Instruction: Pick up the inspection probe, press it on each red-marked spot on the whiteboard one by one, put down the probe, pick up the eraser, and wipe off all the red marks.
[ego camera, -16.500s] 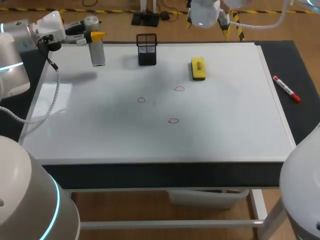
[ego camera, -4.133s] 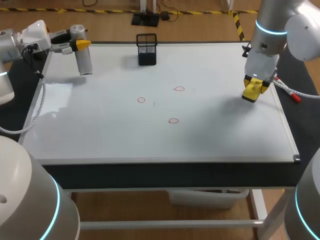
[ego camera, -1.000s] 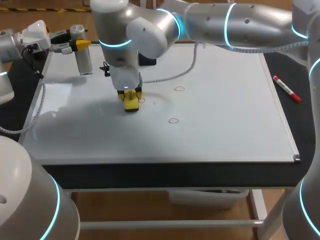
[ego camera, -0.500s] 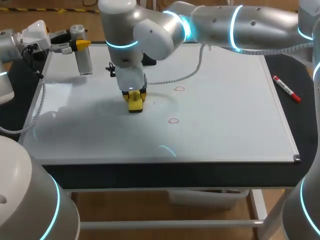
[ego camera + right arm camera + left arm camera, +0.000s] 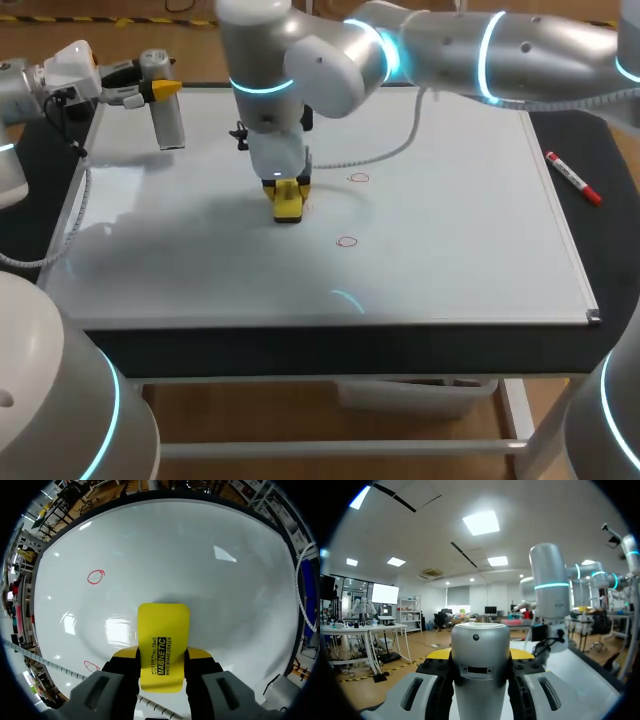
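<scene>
Silver probe [image 5: 168, 118] is hanging over the whiteboard's [image 5: 450, 250] far left corner — the left gripper [image 5: 158, 88] is clamping it from both sides. Mid-board, the right gripper [image 5: 286, 186] is pinching the yellow eraser [image 5: 288, 203] (lower end on the board), two red marks [image 5: 358, 178] lying near on its right — a marker [image 5: 572, 177] is resting beyond the board's right edge.

- Head view: fixed, high, behind the near edge; faces down over the whole whiteboard [image 5: 450, 270], from a distance.
- Left wrist view: at the far left corner, level, close along the probe [image 5: 480, 670]; shares the right arm [image 5: 548, 595] with the head view.
- Right wrist view: straight down, close above the eraser [image 5: 162, 645]; shares it and two red marks [image 5: 95, 576] with the head view.
</scene>
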`<state>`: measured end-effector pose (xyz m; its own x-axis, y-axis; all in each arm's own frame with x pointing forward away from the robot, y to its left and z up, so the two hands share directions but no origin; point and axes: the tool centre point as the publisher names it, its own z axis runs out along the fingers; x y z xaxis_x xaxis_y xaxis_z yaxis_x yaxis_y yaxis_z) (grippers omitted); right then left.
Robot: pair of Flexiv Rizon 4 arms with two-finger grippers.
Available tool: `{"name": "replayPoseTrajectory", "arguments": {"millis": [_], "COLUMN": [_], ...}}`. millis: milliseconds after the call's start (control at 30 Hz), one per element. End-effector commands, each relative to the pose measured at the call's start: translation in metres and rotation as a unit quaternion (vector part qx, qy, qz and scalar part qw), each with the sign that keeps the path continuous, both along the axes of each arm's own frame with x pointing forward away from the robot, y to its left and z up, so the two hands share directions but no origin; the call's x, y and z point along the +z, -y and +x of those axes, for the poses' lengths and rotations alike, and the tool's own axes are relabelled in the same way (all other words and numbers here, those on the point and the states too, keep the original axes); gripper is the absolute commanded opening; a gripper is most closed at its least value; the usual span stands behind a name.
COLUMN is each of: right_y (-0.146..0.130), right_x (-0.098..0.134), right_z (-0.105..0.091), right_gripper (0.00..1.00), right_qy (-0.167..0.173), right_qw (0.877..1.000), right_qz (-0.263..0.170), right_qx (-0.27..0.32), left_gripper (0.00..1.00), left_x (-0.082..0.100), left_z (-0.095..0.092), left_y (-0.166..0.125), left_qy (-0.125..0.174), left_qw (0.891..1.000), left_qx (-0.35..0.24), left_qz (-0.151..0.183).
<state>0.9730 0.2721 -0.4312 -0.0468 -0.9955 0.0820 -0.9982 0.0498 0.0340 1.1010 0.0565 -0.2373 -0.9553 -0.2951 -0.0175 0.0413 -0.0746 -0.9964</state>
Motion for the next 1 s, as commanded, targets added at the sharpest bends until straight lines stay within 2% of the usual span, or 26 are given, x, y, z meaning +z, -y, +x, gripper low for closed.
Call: {"name": "replayPoseTrajectory", "arguments": {"millis": [33, 500, 767, 1000], "right_y": [0.014, 0.028, 0.038, 0.071], "right_x": [-0.007, -0.002, 0.033, 0.055], "right_z": [-0.002, -0.002, 0.006, 0.015], "right_gripper": [0.0, 0.0, 0.0, 0.0], "right_qy": [0.005, 0.009, 0.006, 0.023], "right_qw": [1.0, 1.0, 1.0, 0.999], "right_qz": [0.0, -0.003, 0.021, 0.031], "right_qx": [-0.003, -0.014, 0.006, -0.01], "left_gripper": [0.0, 0.0, 0.0, 0.0], "left_x": [0.001, 0.001, 0.001, 0.001], "left_z": [0.0, 0.0, 0.0, 0.0], "left_y": [0.0, 0.0, 0.0, 0.0], "left_qy": [0.001, 0.001, 0.001, 0.001], "left_qw": [1.0, 1.0, 1.0, 1.0], "left_qx": [0.0, 0.0, 0.0, 0.0], "left_qz": [0.0, 0.0, 0.0, 0.0]}}
